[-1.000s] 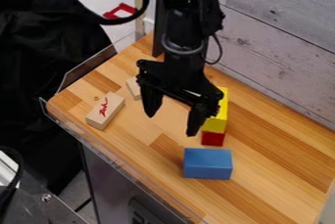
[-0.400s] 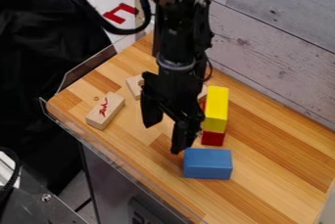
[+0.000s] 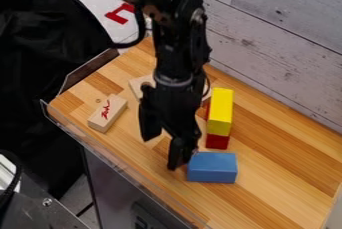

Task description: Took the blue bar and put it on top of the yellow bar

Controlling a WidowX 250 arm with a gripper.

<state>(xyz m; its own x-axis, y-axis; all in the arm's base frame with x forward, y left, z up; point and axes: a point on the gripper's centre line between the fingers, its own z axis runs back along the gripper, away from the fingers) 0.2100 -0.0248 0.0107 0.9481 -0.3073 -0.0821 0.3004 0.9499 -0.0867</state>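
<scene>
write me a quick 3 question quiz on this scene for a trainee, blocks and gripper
1. True or false: the blue rectangular block rests on top of the yellow rectangular block.
2. What colour is the supporting block directly beneath the yellow one? A) green B) red C) white
3. Fill in: the fingers of the black two-finger gripper stand ____ (apart/together).

Key: 1 false; 2 B; 3 apart

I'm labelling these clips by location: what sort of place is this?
Probably a robotics lab or workshop: a black robot arm over a wooden work surface with coloured blocks, beside a plank-patterned wall.
</scene>
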